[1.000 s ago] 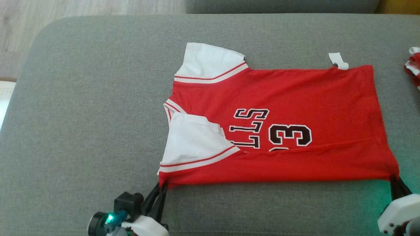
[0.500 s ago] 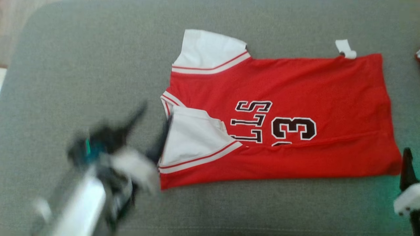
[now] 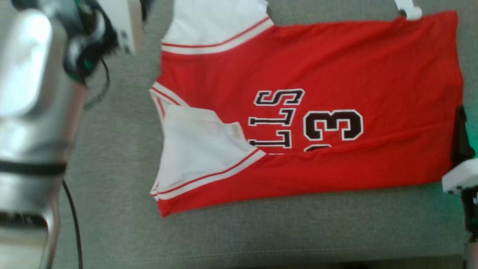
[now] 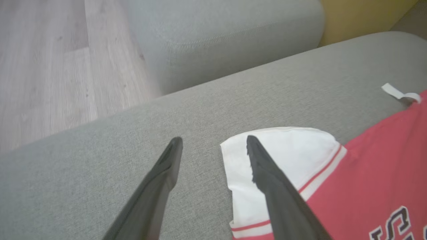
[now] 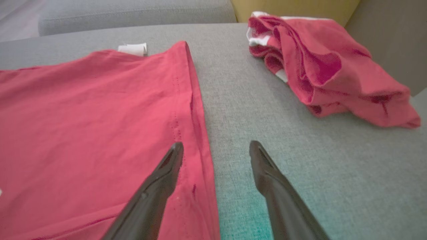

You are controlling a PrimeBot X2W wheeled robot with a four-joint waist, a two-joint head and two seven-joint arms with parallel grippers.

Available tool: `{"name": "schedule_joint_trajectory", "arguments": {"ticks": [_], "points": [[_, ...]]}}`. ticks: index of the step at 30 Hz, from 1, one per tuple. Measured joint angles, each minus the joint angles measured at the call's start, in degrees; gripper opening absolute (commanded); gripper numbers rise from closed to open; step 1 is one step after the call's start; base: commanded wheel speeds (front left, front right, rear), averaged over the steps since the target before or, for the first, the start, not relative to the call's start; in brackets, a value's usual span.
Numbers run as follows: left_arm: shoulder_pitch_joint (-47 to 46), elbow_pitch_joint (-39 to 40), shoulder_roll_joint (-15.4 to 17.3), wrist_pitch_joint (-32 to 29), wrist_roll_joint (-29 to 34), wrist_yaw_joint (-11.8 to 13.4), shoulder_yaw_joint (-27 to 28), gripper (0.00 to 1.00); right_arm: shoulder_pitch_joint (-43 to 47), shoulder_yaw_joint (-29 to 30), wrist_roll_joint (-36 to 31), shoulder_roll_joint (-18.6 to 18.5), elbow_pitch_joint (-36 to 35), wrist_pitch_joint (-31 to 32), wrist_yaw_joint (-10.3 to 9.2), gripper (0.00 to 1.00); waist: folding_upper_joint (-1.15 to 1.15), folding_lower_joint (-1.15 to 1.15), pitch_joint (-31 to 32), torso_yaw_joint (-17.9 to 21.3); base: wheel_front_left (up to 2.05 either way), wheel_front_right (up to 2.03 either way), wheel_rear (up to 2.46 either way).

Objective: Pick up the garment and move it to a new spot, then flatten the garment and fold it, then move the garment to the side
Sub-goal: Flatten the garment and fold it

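Garment laid flat on sofa cushion (near edge folded over). Left claw spread at its 11 o'clock sleeve, right claw spread at 3 o'clock hem.

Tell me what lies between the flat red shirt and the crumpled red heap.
Nothing: bare grey cushion separates shirt from heap, in the right wrist view.

A red jersey lies partly folded on the grey cushion.
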State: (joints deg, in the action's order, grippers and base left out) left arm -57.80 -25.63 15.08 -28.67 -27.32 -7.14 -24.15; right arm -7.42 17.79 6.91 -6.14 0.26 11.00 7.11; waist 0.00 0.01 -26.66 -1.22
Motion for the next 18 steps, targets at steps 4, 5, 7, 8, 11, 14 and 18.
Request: {"name": "schedule_joint_trajectory", "arguments": {"ticks": [4,5,7,8,11,14,18], "points": [[-5.92,-6.81,-0.36,-0.64,-0.30,0.00,-1.08,1.00,-1.46,-0.68,0.00,0.08,0.18,-0.51,-0.01,1.00,0.00,0.00,-2.24,1.47,0.00,0.00,0.00],[-7.22,-8.53,-0.60,-0.94,-0.31,0.00,-1.35,1.00,-1.83,-0.78,0.00,0.10,0.25,-0.57,-0.01,1.00,0.00,0.00,-2.89,1.98,0.00,0.00,0.00],[-9.05,-11.70,-1.08,-0.97,-0.29,0.00,-1.89,1.00,-2.54,-0.84,0.00,0.11,0.58,-1.02,-0.01,1.00,0.00,0.00,-4.14,2.97,0.00,0.00,0.00],[-9.75,-13.03,-1.08,-0.96,0.04,0.00,-2.87,1.00,-2.83,-0.85,0.00,0.10,0.77,-1.19,-0.01,1.00,0.00,0.00,-4.68,3.44,0.00,0.00,0.00],[-11.02,-16.11,-0.92,-0.88,0.70,0.00,-5.42,1.00,-3.62,-1.05,0.03,0.11,1.55,-1.90,-0.01,1.00,0.00,0.00,-6.05,4.76,0.00,0.00,0.00],[-12.05,-18.38,-0.62,-0.74,1.05,-0.03,-8.20,1.00,-4.30,-1.21,0.07,0.12,2.12,-2.26,-0.01,1.00,0.00,0.00,-6.94,5.70,0.00,0.00,0.00],[-13.03,-20.43,0.30,-0.12,0.80,-0.43,-10.56,1.00,-5.06,-1.26,0.07,0.20,2.56,-2.97,-0.01,1.00,0.00,-0.01,-7.43,6.27,0.00,0.00,0.00]]}}
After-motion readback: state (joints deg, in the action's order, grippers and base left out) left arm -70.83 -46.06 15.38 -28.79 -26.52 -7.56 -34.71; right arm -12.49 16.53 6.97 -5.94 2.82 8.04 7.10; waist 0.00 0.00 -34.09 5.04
